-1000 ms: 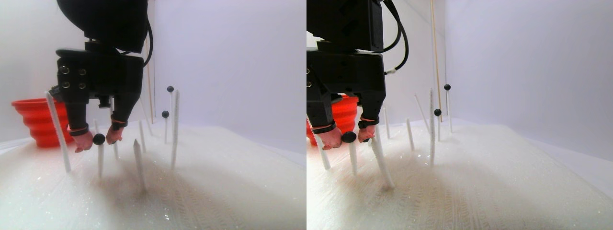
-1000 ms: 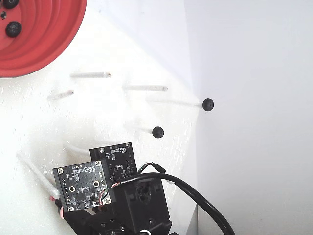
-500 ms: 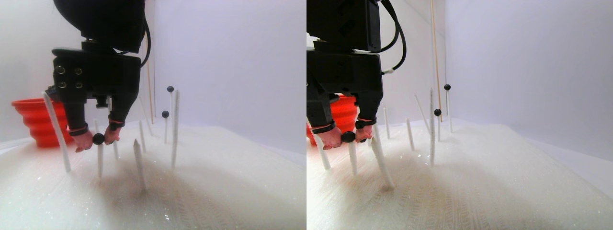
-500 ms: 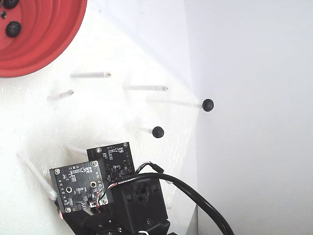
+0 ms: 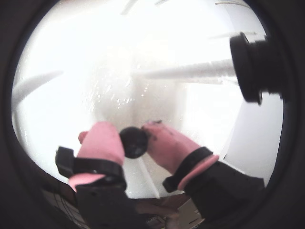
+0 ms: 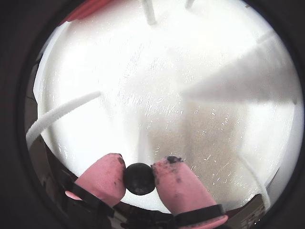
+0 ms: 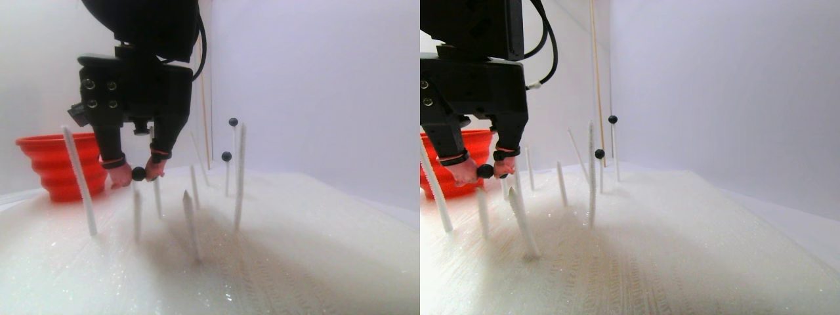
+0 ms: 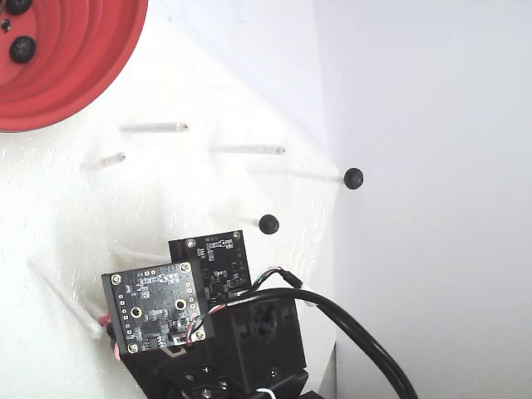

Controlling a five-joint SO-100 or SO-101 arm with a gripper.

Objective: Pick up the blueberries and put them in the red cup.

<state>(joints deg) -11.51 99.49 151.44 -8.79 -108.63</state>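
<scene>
End effector point(image 6: 139, 175) with pink fingertips point(image 6: 105, 179) pinching one dark blueberry point(image 6: 139, 179) above white bench point(image 7: 295, 249), near red cup point(image 7: 49, 164).

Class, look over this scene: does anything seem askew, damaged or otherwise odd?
Yes. Several white sticks lean instead of standing straight, and the hand's pink fingertips carry dark smudges. Nothing looks spilled.

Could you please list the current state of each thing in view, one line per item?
Pincer: shut on a blueberry, lifted clear of its stick.
Held blueberry: pinched between the pink fingertips.
Two blueberries: each atop its white stick.
Red cup: upright, two blueberries inside.
</scene>
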